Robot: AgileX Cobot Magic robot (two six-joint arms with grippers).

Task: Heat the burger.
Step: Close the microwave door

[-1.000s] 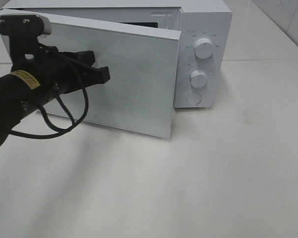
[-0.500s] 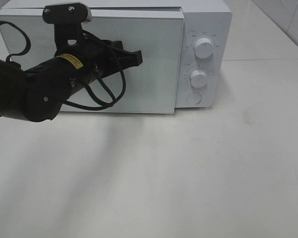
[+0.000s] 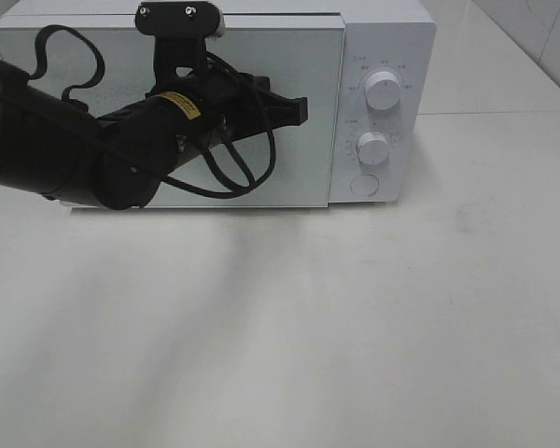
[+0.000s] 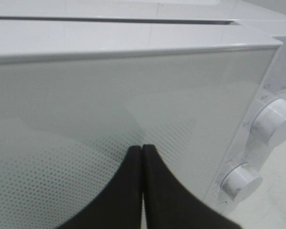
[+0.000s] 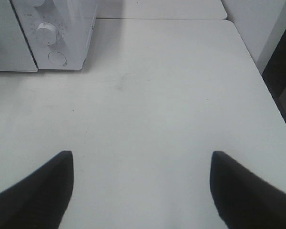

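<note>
My left tool (image 3: 297, 110) clenched, empty, tips against microwave door (image 3: 308, 173). Push square near latch edge, confirm flush seat before going to lower knob (image 3: 372, 148).

The microwave (image 3: 392, 28) is white all over. Its door (image 3: 303, 173) is a pale grey-white, covered with a fine grid of tiny dots. The upper knob (image 3: 383, 91) and the lower knob (image 3: 373, 148) are white with a silvery sheen, and the round button (image 3: 364, 185) is white too. The left arm (image 3: 65, 149) is black, with a yellow label (image 3: 179, 105) bearing dark print and a black cable (image 3: 252, 175). The left pincer (image 3: 297, 110) and the right pincer (image 5: 142, 160) are matte black. The surface (image 3: 355, 327) is plain off-white.
</note>
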